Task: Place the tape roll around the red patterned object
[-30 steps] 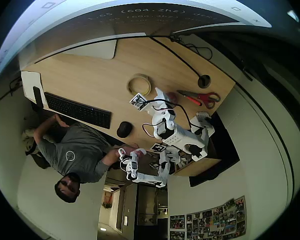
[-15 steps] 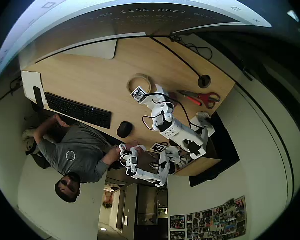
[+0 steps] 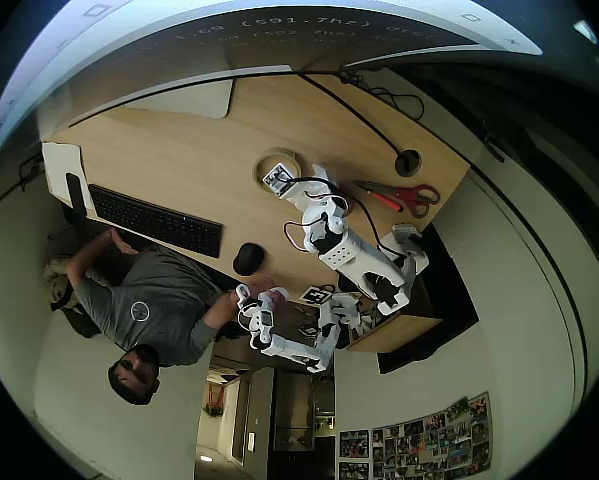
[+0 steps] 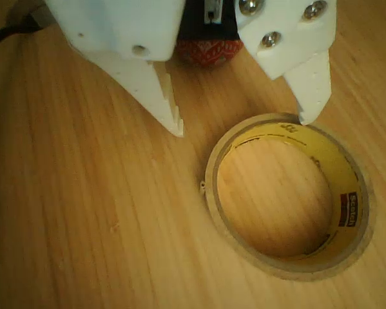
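We see gripper (image 4: 241,129) jaws wide, w/ right fingertip (image 4: 307,116) over tape roll (image 4: 288,196) rim, red patterned object (image 4: 209,51) just beyond.

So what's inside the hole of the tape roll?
Just bare wooden table shows through the tape roll; nothing sits inside. The red patterned object lies apart, mostly hidden behind the open gripper.
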Tool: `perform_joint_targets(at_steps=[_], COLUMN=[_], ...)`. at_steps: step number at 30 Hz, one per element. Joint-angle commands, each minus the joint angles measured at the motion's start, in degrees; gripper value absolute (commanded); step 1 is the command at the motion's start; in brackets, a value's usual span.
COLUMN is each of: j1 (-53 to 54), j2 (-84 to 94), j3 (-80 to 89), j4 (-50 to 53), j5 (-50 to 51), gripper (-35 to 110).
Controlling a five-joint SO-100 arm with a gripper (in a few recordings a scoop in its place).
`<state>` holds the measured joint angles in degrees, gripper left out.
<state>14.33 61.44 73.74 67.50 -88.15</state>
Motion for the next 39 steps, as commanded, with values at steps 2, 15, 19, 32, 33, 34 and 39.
perform_joint_targets(at_steps=[2, 15, 19, 32, 33, 34, 39], j1=[1.85, 1.32, 0.35, 0.09, 0.09, 0.09, 0.09], j2=[0.79, -5.27, -5.89, -6.15, -6.24, -6.24, -5.62], j3=[-3.34, -9.93, -11.6, -12.13, -12.13, -12.13, -12.13], j4=[0.62, 3.16, 4.31, 5.54, 5.54, 5.54, 5.62], j5=[-0.88, 4.57, 5.1, 8.35, 8.26, 8.17, 7.03], gripper=[44, 44, 41, 0, 0, 0, 0])
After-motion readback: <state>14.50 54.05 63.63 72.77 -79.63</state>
